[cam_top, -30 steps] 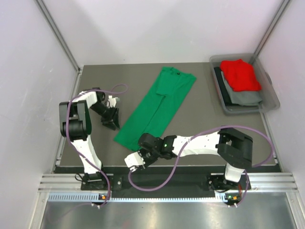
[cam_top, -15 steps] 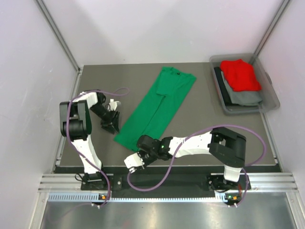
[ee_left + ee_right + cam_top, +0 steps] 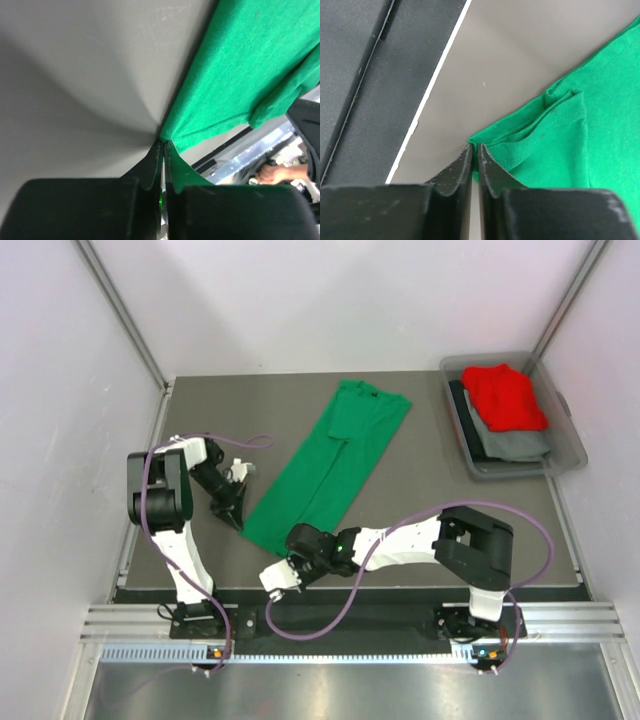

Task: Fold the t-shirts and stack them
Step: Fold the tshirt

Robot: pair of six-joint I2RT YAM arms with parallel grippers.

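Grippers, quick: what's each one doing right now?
Left gripper: closed, pinching a corner of the green t-shirt.
Right gripper: closed, pinching another corner of the green t-shirt.

A plain green t-shirt is seen on the dark grey worktop; a plain red t-shirt is seen in the clear bin.

Green t-shirt fine-knit matt cloth; table smooth matt grey.
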